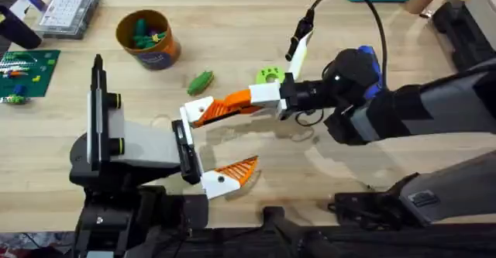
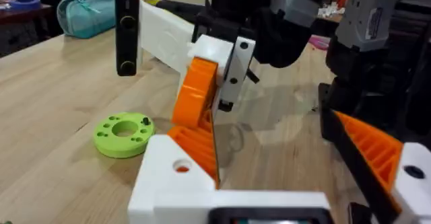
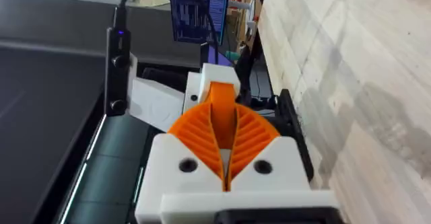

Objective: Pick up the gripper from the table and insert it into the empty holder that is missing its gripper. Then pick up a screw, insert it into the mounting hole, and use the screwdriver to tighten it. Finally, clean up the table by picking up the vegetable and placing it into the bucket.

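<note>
While your right tool (image 1: 221, 109) reaches across the desk (image 1: 325, 173), its orange pads are pressed together with nothing between them, at the holder (image 1: 190, 111) on your left tool (image 1: 215, 146), whose fingers stand wide apart. Vegetable (image 1: 201, 81) lies near the bucket (image 1: 147, 39).

My right arm reaches across table toward left, right gripper (image 1: 203, 112) closed, orange fingers pressed together at tips. My left arm folded near base, left gripper (image 1: 211, 151) spread wide, pointing right.
</note>
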